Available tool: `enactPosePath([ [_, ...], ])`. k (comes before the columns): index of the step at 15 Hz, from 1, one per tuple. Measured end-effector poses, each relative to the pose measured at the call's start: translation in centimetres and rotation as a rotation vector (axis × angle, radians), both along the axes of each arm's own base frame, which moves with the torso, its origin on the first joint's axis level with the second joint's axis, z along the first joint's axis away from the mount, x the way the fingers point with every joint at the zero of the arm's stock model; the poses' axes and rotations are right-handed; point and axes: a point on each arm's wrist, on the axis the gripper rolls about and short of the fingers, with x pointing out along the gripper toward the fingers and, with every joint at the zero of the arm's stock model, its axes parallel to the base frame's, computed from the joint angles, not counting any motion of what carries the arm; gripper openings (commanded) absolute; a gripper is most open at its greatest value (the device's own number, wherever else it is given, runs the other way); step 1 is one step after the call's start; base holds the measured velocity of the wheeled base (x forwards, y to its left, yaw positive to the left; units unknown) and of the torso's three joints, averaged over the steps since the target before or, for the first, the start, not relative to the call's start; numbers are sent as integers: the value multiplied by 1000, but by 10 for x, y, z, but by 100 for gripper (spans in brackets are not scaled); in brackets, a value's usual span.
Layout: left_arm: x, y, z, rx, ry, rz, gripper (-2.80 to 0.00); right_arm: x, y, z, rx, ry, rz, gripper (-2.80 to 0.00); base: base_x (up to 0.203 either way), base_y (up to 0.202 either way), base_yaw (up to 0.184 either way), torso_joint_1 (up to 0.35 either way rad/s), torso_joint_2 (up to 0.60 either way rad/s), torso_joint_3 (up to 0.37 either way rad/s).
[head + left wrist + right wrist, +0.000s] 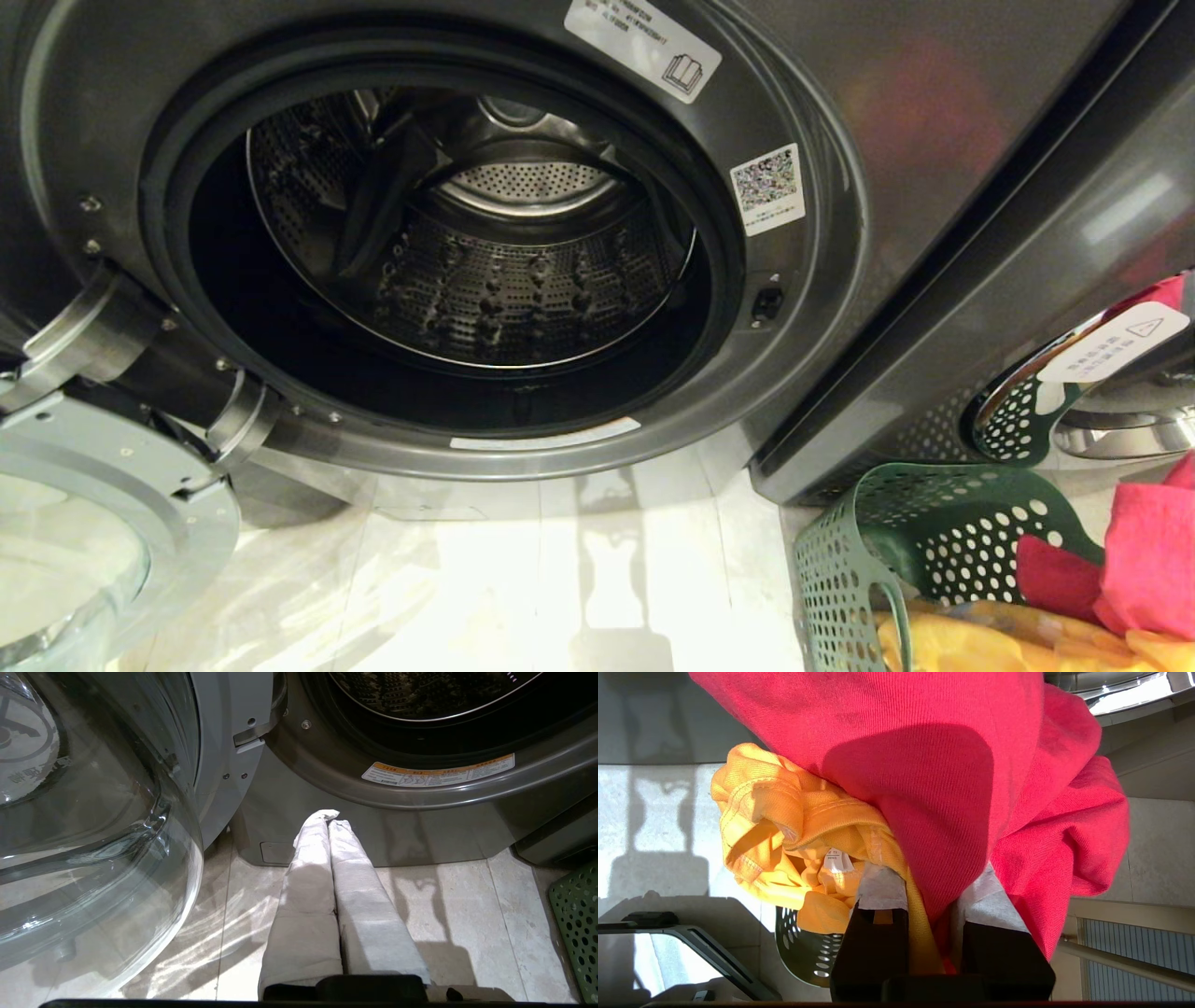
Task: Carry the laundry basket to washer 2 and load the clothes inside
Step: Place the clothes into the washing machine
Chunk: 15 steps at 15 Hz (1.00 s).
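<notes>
A dark grey washer stands in front of me with its door swung open to the left, and its steel drum is bare; no number label shows. The green perforated laundry basket sits on the floor to the right. My right gripper is shut on a pink-red garment and a yellow garment, held bunched above the basket. My left gripper is shut and empty, low over the floor, pointing at the washer's lower front.
The open glass door hangs at the left, close beside my left arm. A second dark washer with a chrome-ringed door stands right behind the basket. Pale floor tiles lie between washer and basket.
</notes>
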Motion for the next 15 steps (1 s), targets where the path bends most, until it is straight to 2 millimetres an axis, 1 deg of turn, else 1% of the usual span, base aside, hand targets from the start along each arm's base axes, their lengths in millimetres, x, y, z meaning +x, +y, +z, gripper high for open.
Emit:
enactPosePath([
  [6, 0, 0, 0, 0, 0, 0, -280, 1, 0, -3, -1, 12, -1, -280, 1, 8, -3, 1, 0, 0],
  [8, 0, 0, 0, 0, 0, 1, -280, 1, 0, -5, -1, 18, 0, -280, 1, 130, -9, 0, 4, 3],
  [13, 0, 0, 0, 1, 0, -10, -280, 2, 0, -8, 1, 29, 2, -280, 0, 187, 0, 3, 3, 5],
  [15, 0, 0, 0, 1, 0, -10, -280, 2, 0, -8, 0, 32, 2, -280, 0, 83, 0, 0, 3, 5],
])
